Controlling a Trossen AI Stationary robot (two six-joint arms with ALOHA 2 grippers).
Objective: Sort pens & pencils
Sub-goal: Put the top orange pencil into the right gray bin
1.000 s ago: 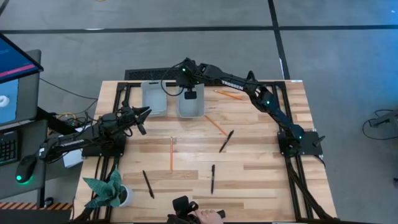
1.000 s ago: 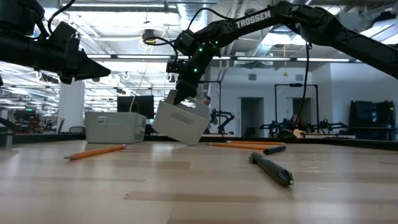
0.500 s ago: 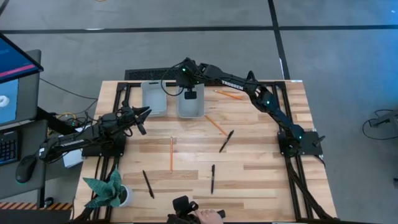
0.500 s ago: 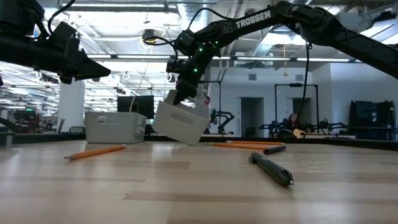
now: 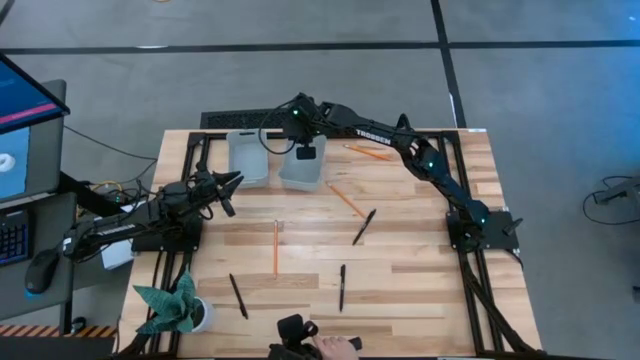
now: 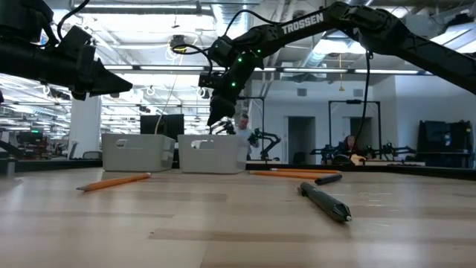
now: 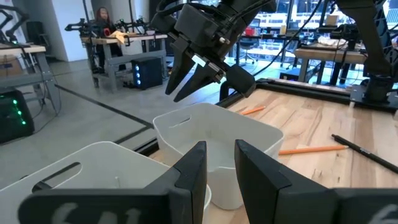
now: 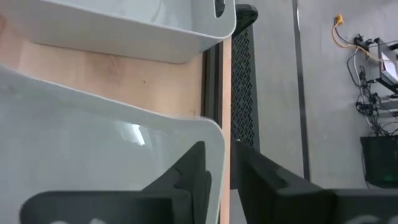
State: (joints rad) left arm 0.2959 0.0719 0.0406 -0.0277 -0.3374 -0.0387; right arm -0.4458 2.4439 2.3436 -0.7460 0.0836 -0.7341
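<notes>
Broadly, the wooden bench lies open at its middle, with two white bins side by side near its far edge. Above the right bin's far rim hangs the right pincer, fingers slightly spread, holding nothing. Off to the left side hovers the left pincer, fingers close together, empty. Orange pencils and black pens lie scattered, some close together.
</notes>
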